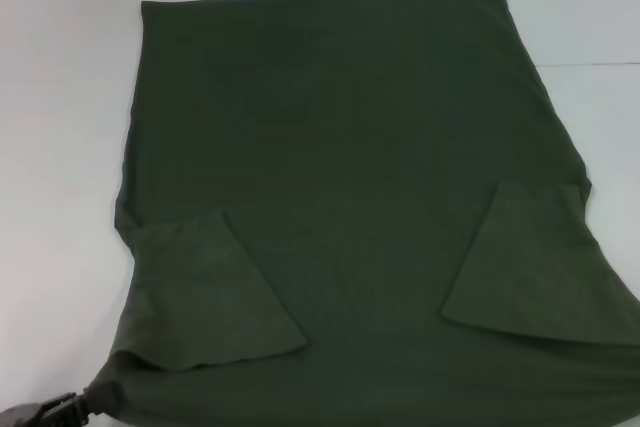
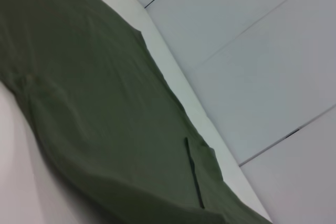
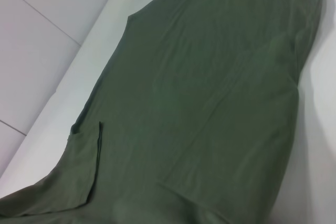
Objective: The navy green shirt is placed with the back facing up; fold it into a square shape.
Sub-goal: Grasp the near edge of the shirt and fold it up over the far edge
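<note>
The navy green shirt (image 1: 340, 147) lies on the white table (image 1: 60, 97) with its near end held up, plain side up, its hem at the far edge. Both short sleeves are folded inward onto the body: the left sleeve (image 1: 205, 287) and the right sleeve (image 1: 540, 262). My left gripper (image 1: 60, 409) shows as a dark piece at the near left corner, right beside the shirt's near left edge. The left wrist view looks along the shirt (image 2: 94, 103) toward a folded sleeve (image 2: 202, 174). The right wrist view shows the shirt (image 3: 210, 87) and a folded sleeve (image 3: 84, 166). My right gripper is out of view.
Bare white table surrounds the shirt on the left, the far side and the right (image 1: 600, 27). The shirt's near part runs off the bottom of the head view. Beyond the table's edge, grey floor tiles (image 2: 252, 51) (image 3: 37, 40) appear in both wrist views.
</note>
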Tool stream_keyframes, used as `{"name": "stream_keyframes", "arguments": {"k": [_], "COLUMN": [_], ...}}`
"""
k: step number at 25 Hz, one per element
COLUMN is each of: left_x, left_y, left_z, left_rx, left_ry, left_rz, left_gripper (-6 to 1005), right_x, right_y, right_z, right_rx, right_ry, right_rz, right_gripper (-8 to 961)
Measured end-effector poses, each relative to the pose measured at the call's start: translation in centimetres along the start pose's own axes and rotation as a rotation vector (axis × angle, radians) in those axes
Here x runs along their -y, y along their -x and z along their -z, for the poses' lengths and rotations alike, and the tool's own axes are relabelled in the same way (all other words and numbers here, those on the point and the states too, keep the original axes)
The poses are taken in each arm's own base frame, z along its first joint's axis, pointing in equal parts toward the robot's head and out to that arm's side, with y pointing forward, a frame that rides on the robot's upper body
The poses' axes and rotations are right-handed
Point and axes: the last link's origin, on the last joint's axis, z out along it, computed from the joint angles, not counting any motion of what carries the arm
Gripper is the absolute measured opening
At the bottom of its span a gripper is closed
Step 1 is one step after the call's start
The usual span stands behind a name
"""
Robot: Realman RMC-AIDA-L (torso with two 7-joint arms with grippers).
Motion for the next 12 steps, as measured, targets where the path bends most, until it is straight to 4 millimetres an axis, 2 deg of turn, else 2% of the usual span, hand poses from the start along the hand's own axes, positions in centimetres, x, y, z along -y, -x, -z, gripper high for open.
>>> {"name": "stream_keyframes", "arguments": {"k": [6,9,12], "left_x": [-0.1,0.0,0.3], "left_y": [-1.6,-3.6,-6.6], "left_z": [-1.3,-2.7,-4.7], "left_rx": [0.005,0.011,0.016], "left_ry": [0.041,0.069,0.075], "left_rz": [-0.029,-0.063,-0.111], "left_gripper": [68,68,68], "right_x": [0.6,0.9,1.0], "right_y": [1.2,2.6,4.7], "right_z": [0.6,0.7,0.2], "right_rx": [0.053,0.116,0.173], "right_ry": [-0.034,-0.053,-0.060], "right_rz": [-0.003,0.005,0.032], "right_gripper": [65,65,66]}}
